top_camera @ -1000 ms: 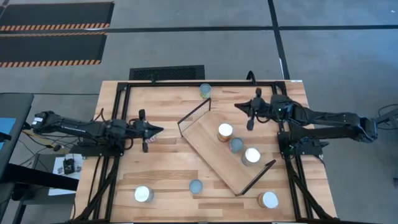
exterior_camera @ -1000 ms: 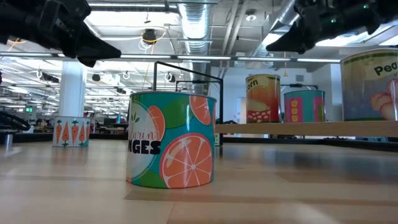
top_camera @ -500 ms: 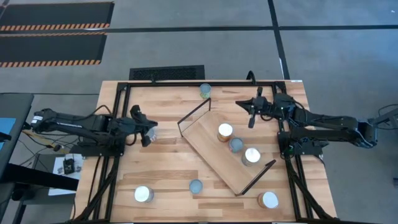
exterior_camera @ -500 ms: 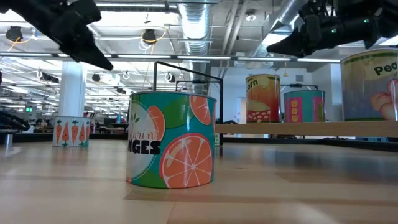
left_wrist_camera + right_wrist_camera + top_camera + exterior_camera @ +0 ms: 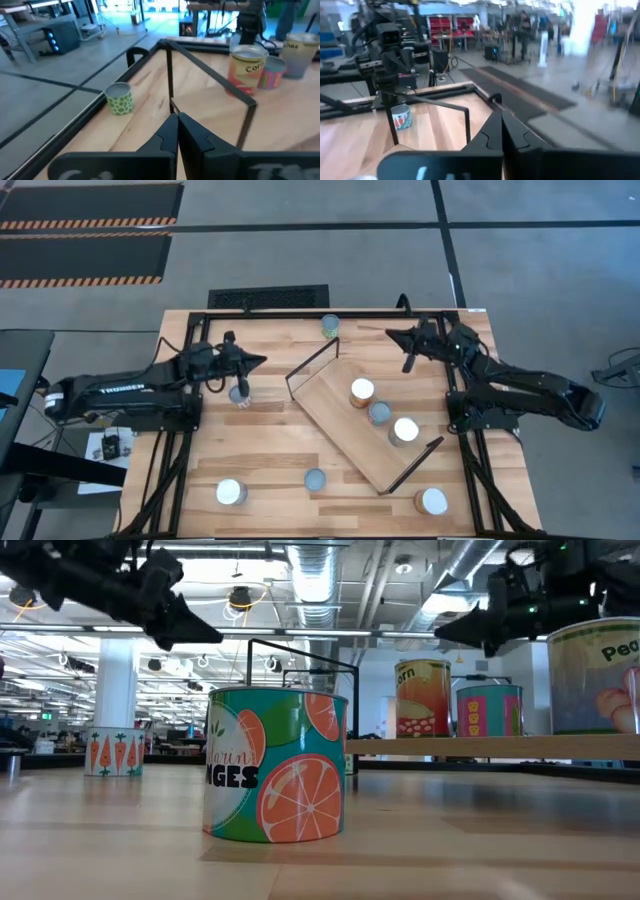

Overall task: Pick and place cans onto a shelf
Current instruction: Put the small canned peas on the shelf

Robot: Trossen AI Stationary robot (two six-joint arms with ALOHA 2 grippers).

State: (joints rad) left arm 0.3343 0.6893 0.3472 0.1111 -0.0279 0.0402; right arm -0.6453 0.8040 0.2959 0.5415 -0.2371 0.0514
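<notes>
The left gripper (image 5: 258, 362) is hovering over the table's (image 5: 260, 448) left-centre, fingers pressed together with nothing between them; the left wrist view is showing its tips (image 5: 176, 131) meeting in a closed point. A carrot-label can (image 5: 239, 395) is standing just below and behind that gripper's tip, close beside the arm. A white-topped can (image 5: 230, 492) is sitting well away from the left gripper at the near left edge, and a blue-topped can (image 5: 315, 479) is standing near it, also well clear. A green-dotted can (image 5: 330, 326) is sitting at the far edge, ahead of the left gripper and off to one side, between the two grippers.

The shelf (image 5: 335, 412) is lying diagonally just ahead of the left gripper's tip, its near wire frame (image 5: 312, 358) closest to it. Three cans are standing in a row on the shelf: a white-topped corn can (image 5: 361, 391), a grey-topped can (image 5: 379, 413) and a bright-topped peach can (image 5: 404, 430), each next to the other.

The right gripper (image 5: 392, 335) is hanging above the far right of the table, fingers closed together and empty, tips (image 5: 501, 122) meeting in the right wrist view. The shelf cans are sitting near it, below its tip toward the table centre. A last white-topped can (image 5: 432, 501) is standing off the shelf's near end, well apart from the right gripper.
</notes>
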